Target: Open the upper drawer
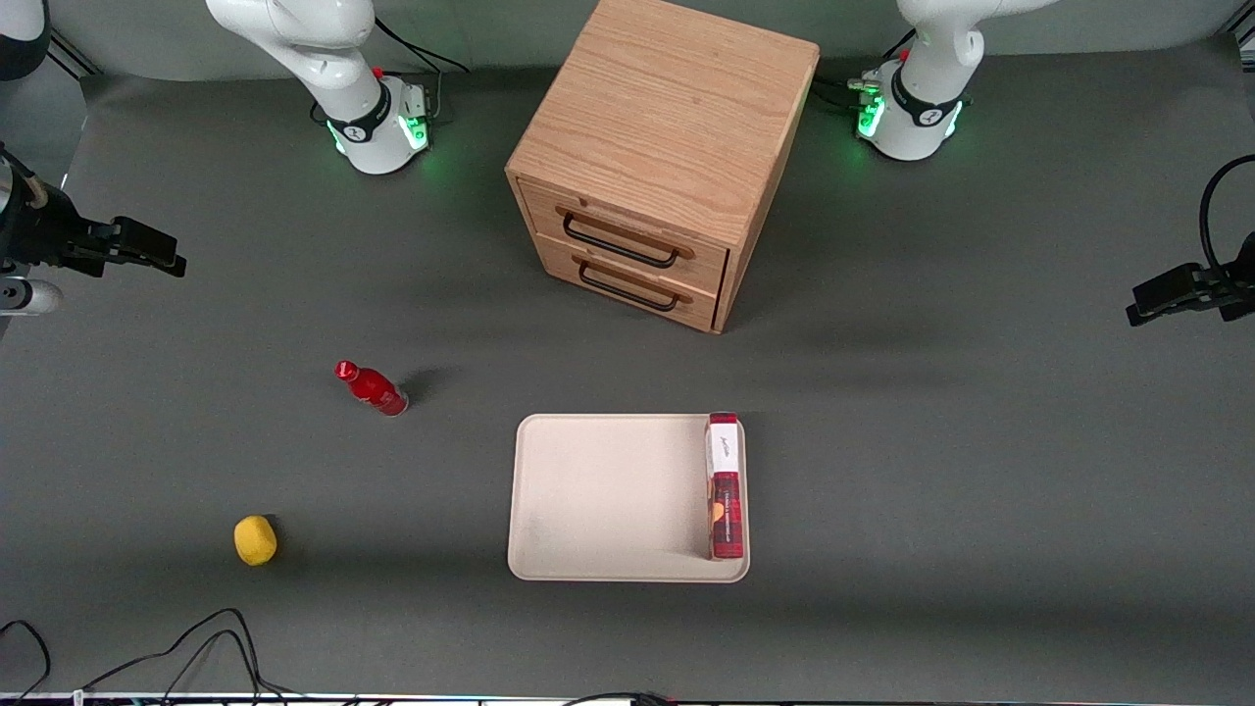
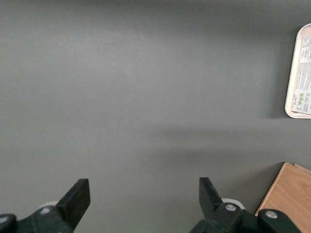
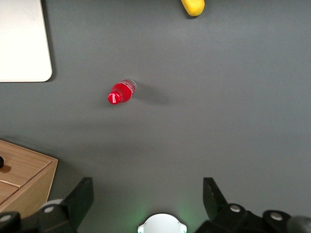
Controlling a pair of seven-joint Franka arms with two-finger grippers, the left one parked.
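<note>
With fingers (image 3: 82, 196) spread open, the gripper (image 3: 146, 199) hangs at the front view's left edge; the upper drawer (image 1: 627, 230), upper centre, looks rigid and light, best hooked by its black wire handle (image 1: 620, 245).

Your right arm holds its gripper (image 3: 146, 196) high over the working arm's end of the table, fingers (image 3: 80, 196) spread apart.
</note>
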